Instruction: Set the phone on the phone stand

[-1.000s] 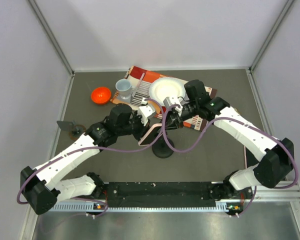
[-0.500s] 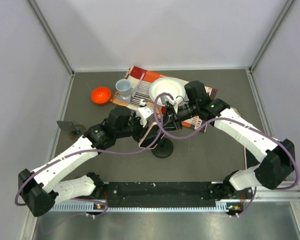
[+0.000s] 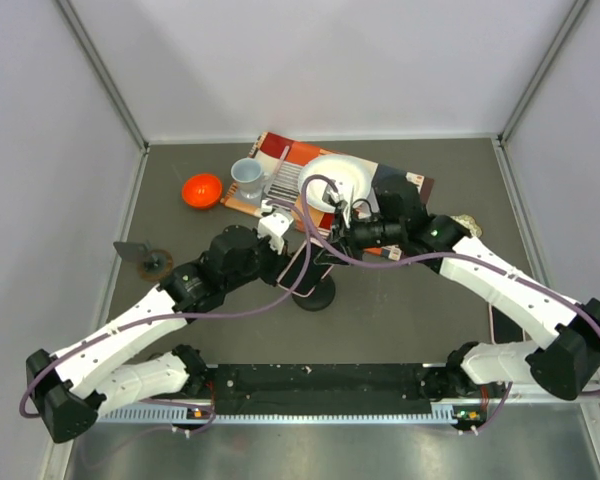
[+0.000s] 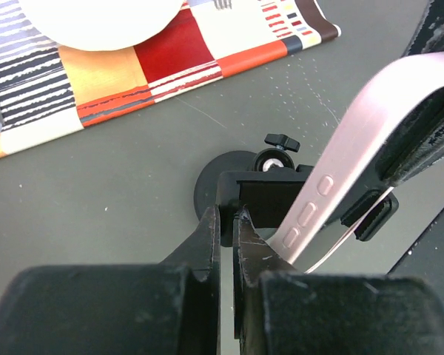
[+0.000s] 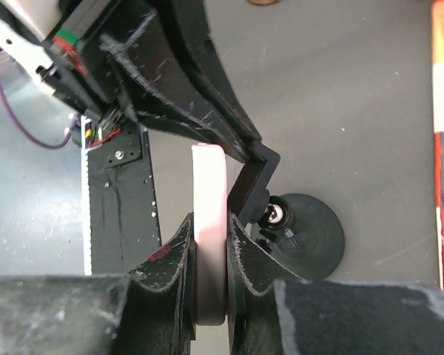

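Observation:
The pink phone stands on edge between my right gripper's jaws, which are shut on it. It hangs over the black phone stand, whose round base sits on the grey table. In the left wrist view the phone leans against the stand's cradle. My left gripper is shut on the edge of that cradle. In the top view both grippers meet over the stand, the left gripper from the left and the right gripper from the right.
A striped placemat lies at the back with a white plate and a pale cup. An orange bowl sits to its left. A small dark object lies at the far left.
My right gripper has turned the phone onto the stand's cradle. My left gripper and the stand have shifted a little to the left.

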You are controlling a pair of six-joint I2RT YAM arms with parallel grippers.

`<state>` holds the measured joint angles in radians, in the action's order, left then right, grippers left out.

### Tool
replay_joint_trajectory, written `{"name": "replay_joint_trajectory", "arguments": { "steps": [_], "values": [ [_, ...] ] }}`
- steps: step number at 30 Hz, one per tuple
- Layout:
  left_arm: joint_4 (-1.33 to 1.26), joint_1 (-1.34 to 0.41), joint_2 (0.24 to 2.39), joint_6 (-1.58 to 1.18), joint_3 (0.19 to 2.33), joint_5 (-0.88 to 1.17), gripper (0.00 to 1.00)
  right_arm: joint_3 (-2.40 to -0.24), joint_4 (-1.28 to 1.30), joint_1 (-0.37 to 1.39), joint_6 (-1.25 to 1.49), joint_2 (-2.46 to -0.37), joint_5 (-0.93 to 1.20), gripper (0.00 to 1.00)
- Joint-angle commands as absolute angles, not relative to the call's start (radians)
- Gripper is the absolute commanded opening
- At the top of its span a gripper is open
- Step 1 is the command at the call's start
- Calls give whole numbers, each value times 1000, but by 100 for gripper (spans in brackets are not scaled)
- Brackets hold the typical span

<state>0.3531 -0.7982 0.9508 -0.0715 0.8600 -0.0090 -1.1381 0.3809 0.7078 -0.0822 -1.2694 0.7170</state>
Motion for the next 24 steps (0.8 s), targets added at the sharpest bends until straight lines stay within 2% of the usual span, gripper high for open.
{"name": "replay_joint_trajectory", "arguments": {
  "steps": [1, 5, 9, 12, 13, 18, 21, 24],
  "values": [
    [210, -802, 893, -167, 908, -440, 0, -1187, 711, 715, 89, -1264, 428, 0],
    [230, -891, 926, -183, 936, -625, 0, -1313, 919, 753, 48, -1348, 255, 0],
    [239, -962, 947, -178, 953, -722, 0, -1336, 963, 753, 52, -1371, 236, 0],
    [235, -994, 934, -169, 954, -776, 0, -1351, 1047, 758, 43, -1402, 86, 0],
    [235, -1020, 933, -166, 956, -799, 0, -1350, 1067, 756, 40, -1407, -40, 0],
    [235, -1130, 946, -190, 950, -1038, 0, -1411, 1124, 779, 116, -1416, -195, 0],
    [303, -1176, 972, -273, 968, -1084, 0, -1483, 1166, 776, 121, -1477, -248, 0],
    [394, -1201, 1009, -346, 1017, -1019, 0, -1540, 1174, 784, 136, -1523, -256, 0]
  ]
}}
